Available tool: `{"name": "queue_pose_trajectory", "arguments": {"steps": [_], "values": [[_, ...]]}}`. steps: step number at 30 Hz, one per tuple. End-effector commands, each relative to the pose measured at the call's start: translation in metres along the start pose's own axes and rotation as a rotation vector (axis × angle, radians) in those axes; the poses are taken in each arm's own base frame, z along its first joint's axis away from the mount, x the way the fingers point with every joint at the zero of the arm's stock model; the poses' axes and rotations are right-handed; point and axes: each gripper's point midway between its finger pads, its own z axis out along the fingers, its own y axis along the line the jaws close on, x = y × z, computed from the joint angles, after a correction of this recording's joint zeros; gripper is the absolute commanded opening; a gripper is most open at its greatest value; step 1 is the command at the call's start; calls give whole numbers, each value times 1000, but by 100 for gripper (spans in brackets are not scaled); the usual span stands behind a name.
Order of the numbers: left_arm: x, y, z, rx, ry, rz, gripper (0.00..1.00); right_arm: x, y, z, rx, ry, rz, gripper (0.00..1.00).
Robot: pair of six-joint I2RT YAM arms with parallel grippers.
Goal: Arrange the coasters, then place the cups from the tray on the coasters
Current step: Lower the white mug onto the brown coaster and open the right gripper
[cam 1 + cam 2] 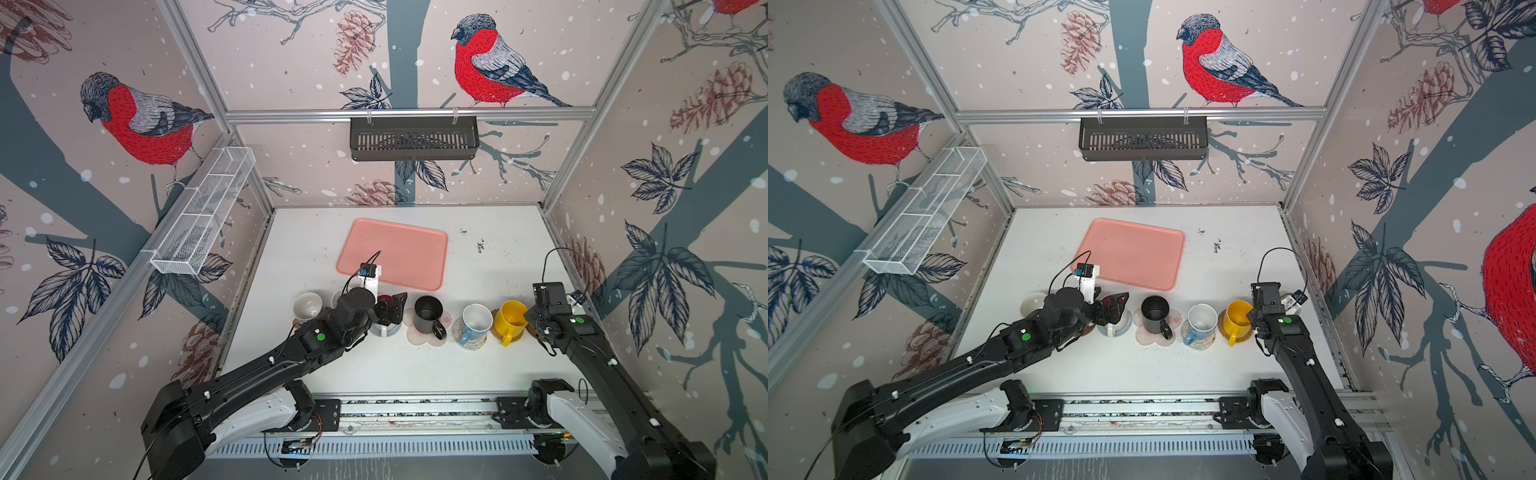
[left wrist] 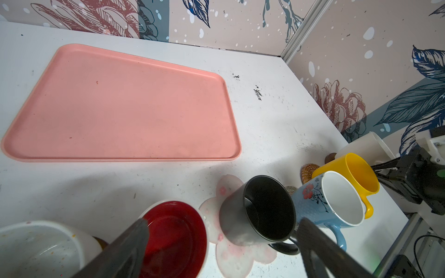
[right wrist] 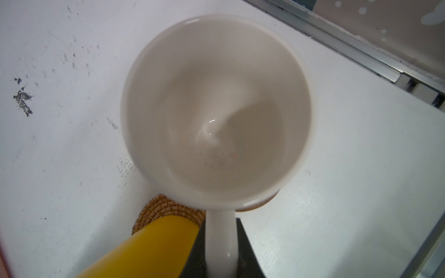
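Cups [image 1: 1200, 322] stand in a row along the near part of the worktop [image 1: 498, 257], in front of the tray [image 1: 392, 249]. From the right in both top views: the yellow cup [image 1: 512, 318] on the rattan coaster [image 1: 495, 330], the blue-handled cup [image 1: 476, 320] on the rope coaster [image 1: 469, 344], the black cup [image 1: 428, 313] on the flower coaster [image 1: 417, 338], and the red-inside cup [image 2: 175, 240] on the crochet coaster [image 1: 1127, 322]. Past the left arm is the speckled cup [image 1: 307, 306].

The left claw [image 2: 222, 221] hangs spread wide and holds nothing. One finger is over the red-inside cup's mouth, the other by the black cup's handle.

The right claw [image 3: 220, 243] is clenched on the handle of the white cup [image 3: 216, 108] at the row's right end, beside the yellow cup. A brown coaster [image 3: 260, 204] shows under its rim. I cannot tell whether that cup rests on the coaster.
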Motion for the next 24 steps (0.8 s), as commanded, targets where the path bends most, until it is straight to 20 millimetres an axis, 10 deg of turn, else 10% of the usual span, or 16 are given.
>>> {"name": "queue_pose_trajectory", "arguments": {"steps": [1, 24], "values": [[-8, -4, 0, 14, -31, -4, 96, 1, -3, 1, 7, -5, -17, 0], [-4, 0, 3, -12, -15, 2, 96, 14, -2, -8, -18, 13, -18, 11]]}}
